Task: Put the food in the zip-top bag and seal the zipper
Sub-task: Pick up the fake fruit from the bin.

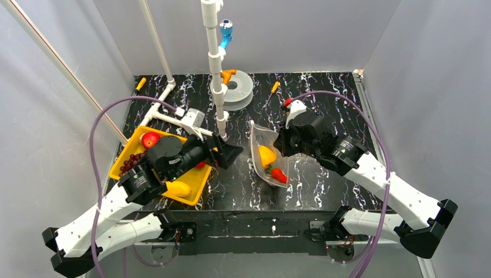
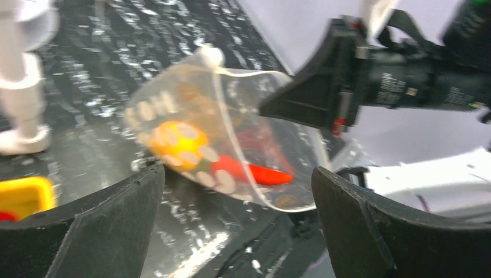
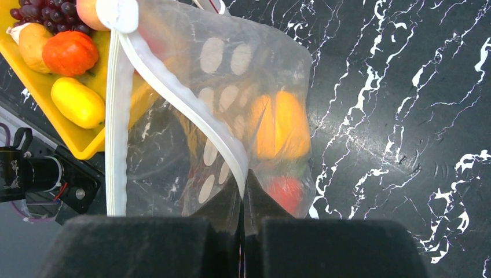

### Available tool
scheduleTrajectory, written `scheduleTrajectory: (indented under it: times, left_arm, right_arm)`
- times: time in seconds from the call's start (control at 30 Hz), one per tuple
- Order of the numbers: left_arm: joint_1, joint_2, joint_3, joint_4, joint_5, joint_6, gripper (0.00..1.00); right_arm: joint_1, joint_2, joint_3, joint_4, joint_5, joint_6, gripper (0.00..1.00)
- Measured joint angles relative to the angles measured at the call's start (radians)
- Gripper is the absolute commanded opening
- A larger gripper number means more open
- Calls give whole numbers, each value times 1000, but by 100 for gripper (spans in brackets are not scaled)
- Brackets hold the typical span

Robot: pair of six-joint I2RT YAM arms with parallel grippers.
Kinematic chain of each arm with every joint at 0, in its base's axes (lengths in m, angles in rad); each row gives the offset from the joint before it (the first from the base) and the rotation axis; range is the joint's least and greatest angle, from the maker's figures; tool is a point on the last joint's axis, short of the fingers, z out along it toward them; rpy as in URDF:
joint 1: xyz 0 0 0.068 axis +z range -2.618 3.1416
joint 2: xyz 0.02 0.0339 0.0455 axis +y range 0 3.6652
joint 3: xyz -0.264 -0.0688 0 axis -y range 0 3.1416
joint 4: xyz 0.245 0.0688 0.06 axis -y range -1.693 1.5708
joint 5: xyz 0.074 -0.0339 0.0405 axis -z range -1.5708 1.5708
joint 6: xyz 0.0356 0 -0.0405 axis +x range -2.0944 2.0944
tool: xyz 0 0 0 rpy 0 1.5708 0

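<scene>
With the right end effector [image 3: 243, 186] clamped on the zipper [image 3: 179, 95], propping the zip-top bag [image 1: 267, 155] agape mid-tabletop [image 1: 330, 95], the open, empty left end effector [image 2: 237, 197] should carry food [image 1: 150, 139] from the yellow tray [image 1: 194, 198] cleanly through the mouth.

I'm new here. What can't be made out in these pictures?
- Top view: the left arm covers the middle of the yellow tray, hiding any food beneath.
- Left wrist view: blur smears the zip-top bag; its red food has no clear shape.
- Right wrist view: dotted film veils the orange food; the right gripper hides the pinched bag edge.
</scene>
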Motion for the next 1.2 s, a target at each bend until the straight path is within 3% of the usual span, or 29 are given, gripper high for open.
scheduleTrajectory:
  times: [0.17, 0.33, 0.5, 0.73, 0.93, 1.1, 1.2]
  left_arm:
    - [0, -55, 59, -218, -273, 0, 98]
    - [0, -137, 53, -438, -581, -125, 98]
    - [0, -161, 11, -630, -758, -306, 98]
    - [89, -29, -39, -843, -748, -524, 98]
    - [243, 117, -41, -916, -638, -689, 98]
    - [264, 174, -80, -940, -579, -842, 98]
    - [283, 176, -130, -924, -550, -898, 92]
  right_arm:
    - [0, -3, 0, -1, 9, 0, 1]
    - [0, -2, 0, -1, 11, 0, 1]
    - [0, 5, 0, -2, 11, 0, 1]
    - [0, 11, 0, -3, 11, 0, 1]
    - [0, 11, 0, -6, 10, 0, 1]
    - [0, 11, 0, -6, 9, 3, 1]
    - [0, 11, 0, -6, 5, 4, 1]
